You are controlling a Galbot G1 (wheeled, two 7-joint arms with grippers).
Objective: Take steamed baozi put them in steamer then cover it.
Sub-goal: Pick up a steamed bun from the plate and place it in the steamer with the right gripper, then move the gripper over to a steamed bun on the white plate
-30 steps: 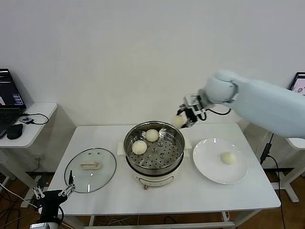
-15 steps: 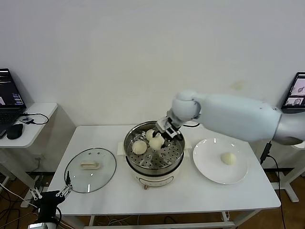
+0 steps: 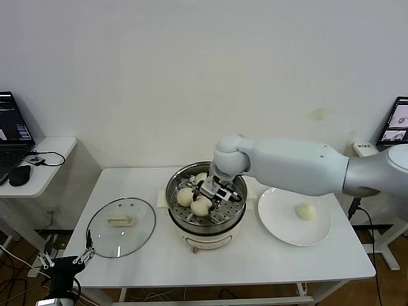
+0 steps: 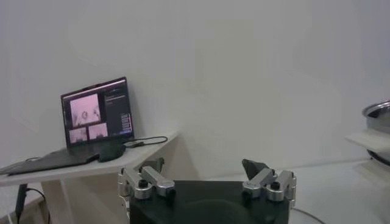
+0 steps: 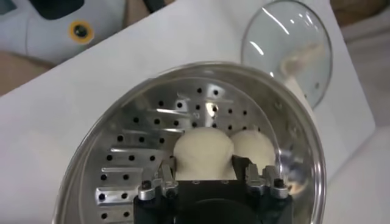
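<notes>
The steamer [image 3: 237,207] stands at the table's middle; its perforated tray shows in the right wrist view [image 5: 140,134]. My right gripper [image 3: 208,196] is down inside it, shut on a baozi [image 3: 200,206], also seen between its fingers in the right wrist view [image 5: 203,152]. A second baozi [image 3: 185,196] lies next to it [image 5: 255,148], and a third [image 3: 200,178] sits at the back, partly hidden. One baozi [image 3: 306,211] lies on the white plate [image 3: 280,223]. The glass cover [image 3: 121,224] lies on the table to the left [image 5: 292,49]. My left gripper [image 3: 69,266] is open, parked low at the left.
A side desk with a laptop [image 3: 13,127] and a mouse [image 3: 19,175] stands at the far left; the left wrist view shows the laptop [image 4: 97,112] too. Another screen [image 3: 396,121] is at the right edge. The wall is close behind the table.
My right arm swung left from behind the steamer and came down into the tray with the baozi. The left arm has barely moved.
</notes>
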